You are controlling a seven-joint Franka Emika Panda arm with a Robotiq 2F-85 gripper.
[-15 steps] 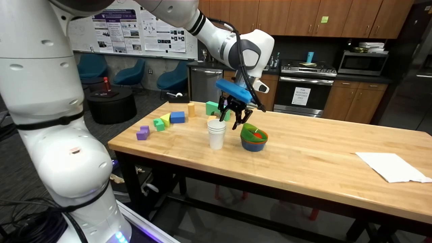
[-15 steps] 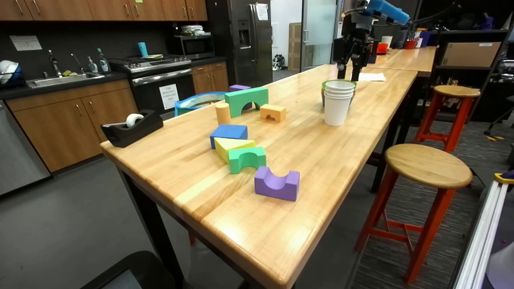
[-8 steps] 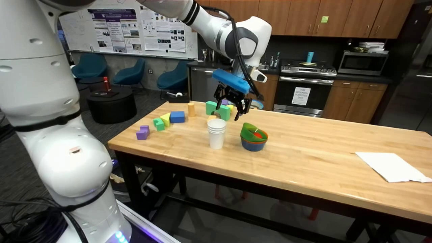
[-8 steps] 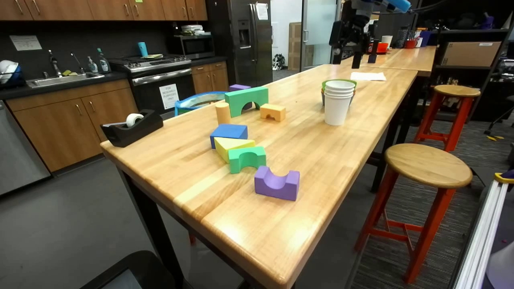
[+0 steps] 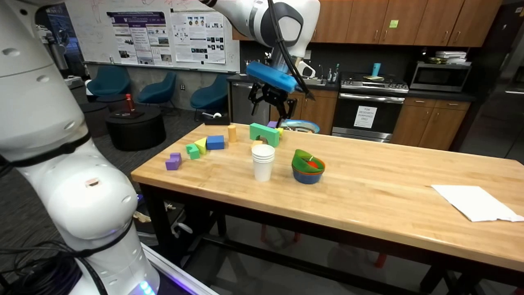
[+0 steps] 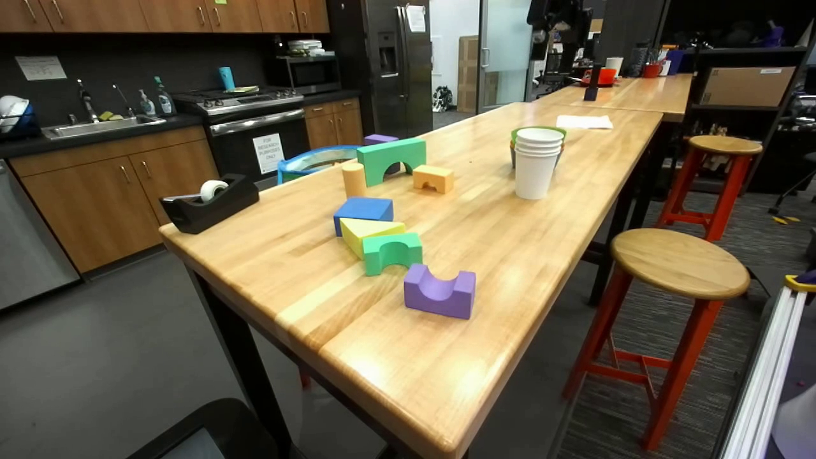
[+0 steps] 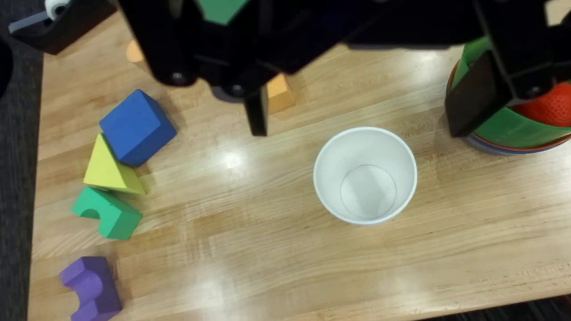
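Lifting the gripper (image 5: 266, 119) up and away from the green bowl (image 5: 301, 164), with jaws spread wide and nothing held. Leaving the red berry (image 7: 553, 107) inside, likely let go.

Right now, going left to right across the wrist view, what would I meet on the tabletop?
Purple notched block, blue rectangular block, partly hidden small orange arch-shaped block, stack of round white tapered cups, green bowl holding a red strawberry.

White cups (image 5: 263, 168), stacked, upright, near nested bowls (image 5: 307, 178)
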